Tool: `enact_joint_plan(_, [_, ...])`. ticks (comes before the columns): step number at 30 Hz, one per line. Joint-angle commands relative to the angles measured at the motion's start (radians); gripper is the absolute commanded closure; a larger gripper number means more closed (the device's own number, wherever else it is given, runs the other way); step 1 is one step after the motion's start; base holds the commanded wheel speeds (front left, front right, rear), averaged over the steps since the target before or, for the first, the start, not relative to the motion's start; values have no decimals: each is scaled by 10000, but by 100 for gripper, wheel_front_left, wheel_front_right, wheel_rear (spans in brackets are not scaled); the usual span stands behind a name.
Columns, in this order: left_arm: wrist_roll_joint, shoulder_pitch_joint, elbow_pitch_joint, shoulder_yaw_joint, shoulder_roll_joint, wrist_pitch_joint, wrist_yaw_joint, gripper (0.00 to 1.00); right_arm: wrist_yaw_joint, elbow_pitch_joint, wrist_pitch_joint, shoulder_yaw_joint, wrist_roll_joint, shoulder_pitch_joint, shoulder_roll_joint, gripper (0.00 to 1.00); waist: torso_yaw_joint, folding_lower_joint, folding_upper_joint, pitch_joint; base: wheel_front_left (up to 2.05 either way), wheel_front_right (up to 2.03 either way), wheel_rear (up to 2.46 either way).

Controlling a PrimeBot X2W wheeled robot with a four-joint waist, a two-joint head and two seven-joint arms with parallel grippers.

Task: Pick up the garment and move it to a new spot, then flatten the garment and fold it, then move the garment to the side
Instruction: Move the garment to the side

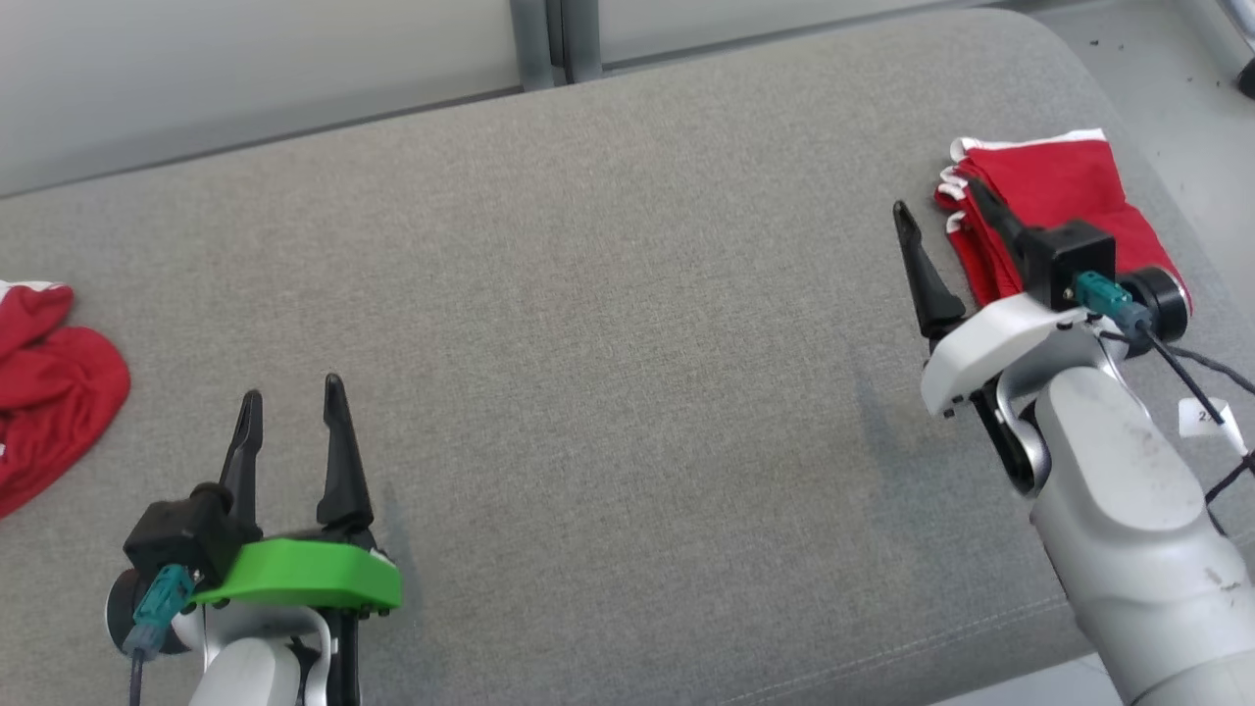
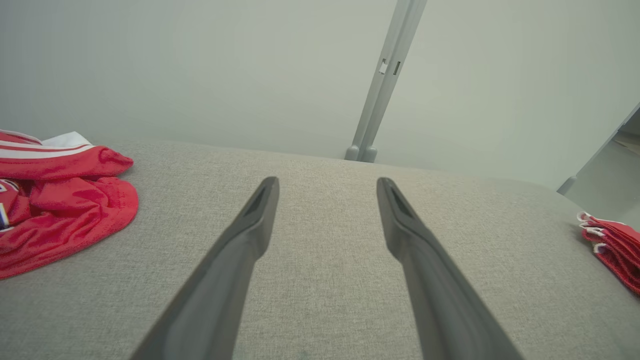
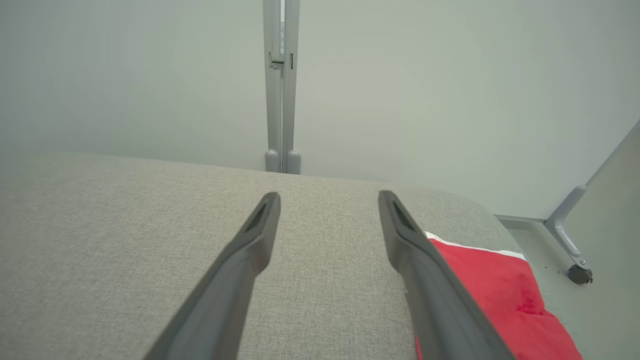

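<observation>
Lying folded at the right end of the cushion [image 1: 588,294], the garment [image 1: 1059,191] sits just beside the right gripper [image 1: 938,201], whose jaws are spread and empty; left gripper [image 1: 293,387] likewise spread, holding nothing, with a crumpled garment [image 1: 54,392] at far left. Pale wall [image 3: 150,75] and grey post [image 1: 554,39] behind.

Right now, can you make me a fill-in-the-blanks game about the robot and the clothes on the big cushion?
1. The crumpled garment lies on the robot's ____ side.
2. The folded garment near the right hand is ____ with white trim.
3. The left hand and the right hand are both ____, not shut.
4. Both garments rest on a ____ cushion.

Missing words: left; red; open; grey
</observation>
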Motion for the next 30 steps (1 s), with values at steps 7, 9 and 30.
enact_joint_plan(7, [-109, 1142, 80, 428, -114, -91, 37, 0, -10, -1022, 65, -377, -316, 1731, 589, 0, 585, 1, 2, -1466, 0, 0, 0])
enact_joint_plan(9, [-102, 1382, 30, 490, -157, -80, 29, 0, -10, -1452, 139, -548, -433, 2147, 730, 0, 691, 1, 2, -1542, 0, 0, 0])
enact_joint_plan(30, [703, 1819, 297, 164, -581, -82, -777, 0, -8, -4700, 769, -1155, -443, 5607, 1435, 0, 1812, 1, 2, -1758, 0, 0, 0])
